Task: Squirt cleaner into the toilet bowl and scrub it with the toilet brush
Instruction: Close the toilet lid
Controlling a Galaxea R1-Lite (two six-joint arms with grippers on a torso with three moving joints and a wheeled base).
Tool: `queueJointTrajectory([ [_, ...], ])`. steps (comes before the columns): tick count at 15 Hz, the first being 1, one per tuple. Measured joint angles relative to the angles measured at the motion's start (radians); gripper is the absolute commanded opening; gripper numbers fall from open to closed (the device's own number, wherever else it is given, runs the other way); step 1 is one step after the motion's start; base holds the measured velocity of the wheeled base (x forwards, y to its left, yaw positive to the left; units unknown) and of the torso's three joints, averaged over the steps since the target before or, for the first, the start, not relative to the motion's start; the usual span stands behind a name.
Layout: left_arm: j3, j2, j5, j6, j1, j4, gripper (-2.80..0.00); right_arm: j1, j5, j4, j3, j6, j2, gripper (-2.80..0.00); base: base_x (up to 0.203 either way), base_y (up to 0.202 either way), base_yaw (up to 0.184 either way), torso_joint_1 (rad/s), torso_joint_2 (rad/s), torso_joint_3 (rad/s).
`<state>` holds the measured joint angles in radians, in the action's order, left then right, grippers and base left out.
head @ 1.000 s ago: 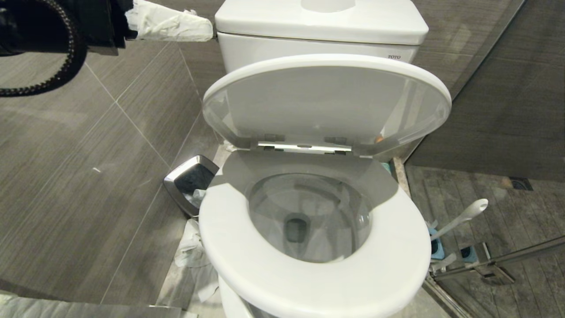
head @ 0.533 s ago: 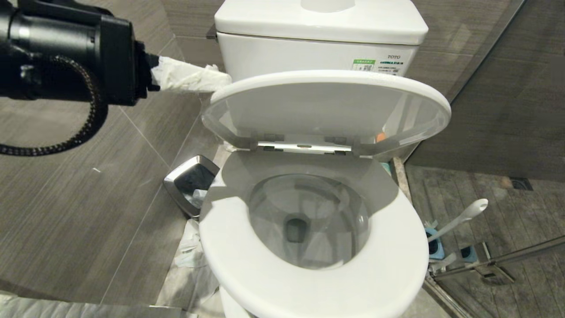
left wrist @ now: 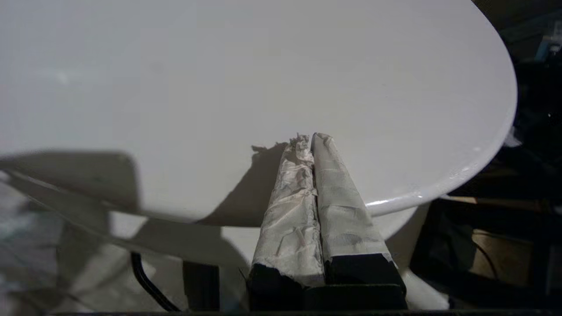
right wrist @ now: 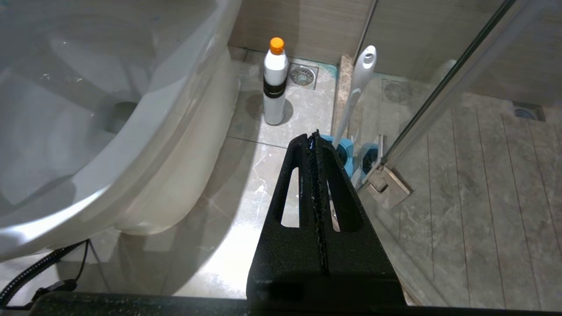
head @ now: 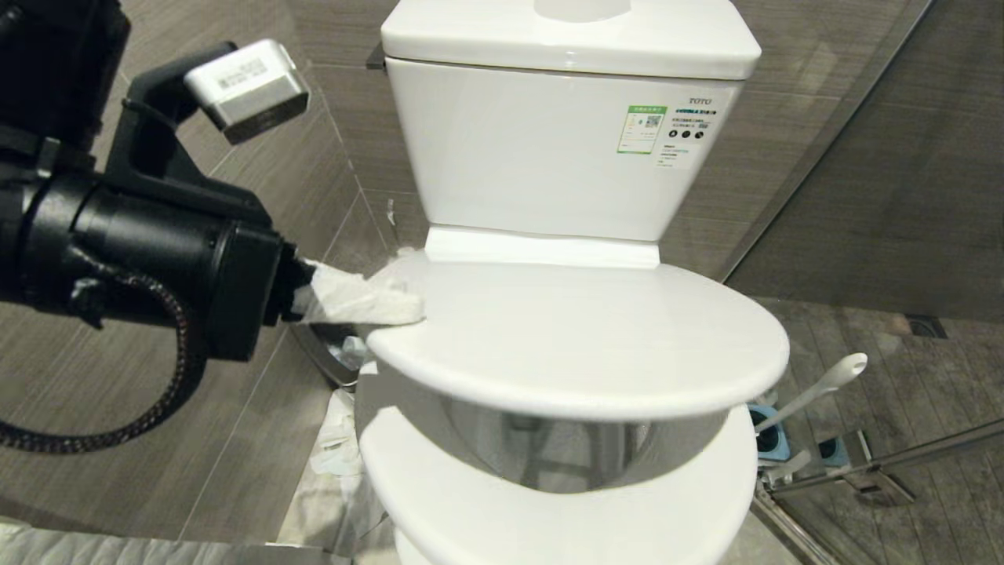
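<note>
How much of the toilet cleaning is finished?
It looks near the end. The toilet brush stands in its blue holder and the white bottle is capped on the floor. The left hand, shut, presses on the lid, which hangs partly lowered above the seat. Closing it fully remains. The right hand is idle.

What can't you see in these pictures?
- Whole inside of the toilet bowl: in the head view the lid hangs over it, and the right wrist view shows only part of it.
- Toilet brush: its bristle head is down in the blue holder in the right wrist view.
- Bin: mostly behind the left pincer and the lid in the head view.
- Words on the tank sticker: too small to read.
</note>
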<state>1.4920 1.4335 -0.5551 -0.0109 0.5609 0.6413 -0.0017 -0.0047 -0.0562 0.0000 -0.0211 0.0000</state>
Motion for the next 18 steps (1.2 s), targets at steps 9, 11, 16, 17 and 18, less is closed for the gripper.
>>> queueJointTrajectory([
  [9,-0.032,0.01,0.0,0.093,-0.005,0.298,-2.8,0.0,0.0,0.0,0.0,0.0,0.0,-2.8,0.0,0.0,0.0,0.0,0.0,0.0],
  [11,-0.026,0.012,0.004,0.09,-0.019,0.284,-2.8,0.0,0.0,0.0,0.0,0.0,0.0,-2.8,0.0,0.0,0.0,0.0,0.0,0.0],
  [16,-0.022,0.0,0.1,0.086,-0.144,0.294,-2.8,0.0,0.0,0.0,0.0,0.001,0.0,-2.8,0.0,0.0,0.0,0.0,0.0,0.0],
  [17,-0.022,0.0,0.146,0.086,-0.164,0.293,-2.8,0.0,0.0,0.0,0.0,0.0,0.0,-2.8,0.0,0.0,0.0,0.0,0.0,0.0],
  [18,-0.011,0.0,0.168,0.089,-0.173,0.28,-2.8,0.0,0.0,0.0,0.0,0.0,0.0,-2.8,0.0,0.0,0.0,0.0,0.0,0.0],
])
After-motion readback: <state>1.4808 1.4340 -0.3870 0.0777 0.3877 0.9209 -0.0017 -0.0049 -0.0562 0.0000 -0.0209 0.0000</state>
